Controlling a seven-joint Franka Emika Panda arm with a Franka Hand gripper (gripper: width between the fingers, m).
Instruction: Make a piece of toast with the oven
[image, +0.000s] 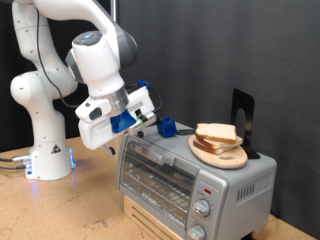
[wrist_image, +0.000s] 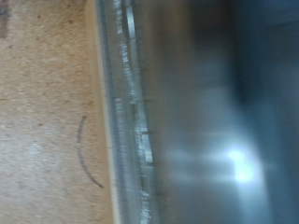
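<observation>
The pincer (image: 152, 122) hangs at the oven's (image: 190, 180) upper corner, on the exterior view's left end, its dark fingers pointed toward the top edge of the door. It stands wide open in the exterior view, while the wrist view is a blur of the oven's metal edge (wrist_image: 131, 121) against wooden table (wrist_image: 47, 112), with no fingertip in it. Nothing shows between the fingers.

Risks, as I judge them: so close to the door's top edge, a small drift could knock the fingers on the housing or let them slip off the rim. The oven sits on a low wooden stand (image: 150, 218), so a hard push or pull might shift it.

To the pincer's right, the toast (image: 217, 135) lies stacked with other slices on a round board (image: 222, 155) on the oven's roof, apart from the fingers. A jolt to the oven could slide that stack. A small blue object (image: 167, 127) rests on the roof just beside the pincer, between it and the bread, and a dark upright stand (image: 241, 115) rises behind the board.
</observation>
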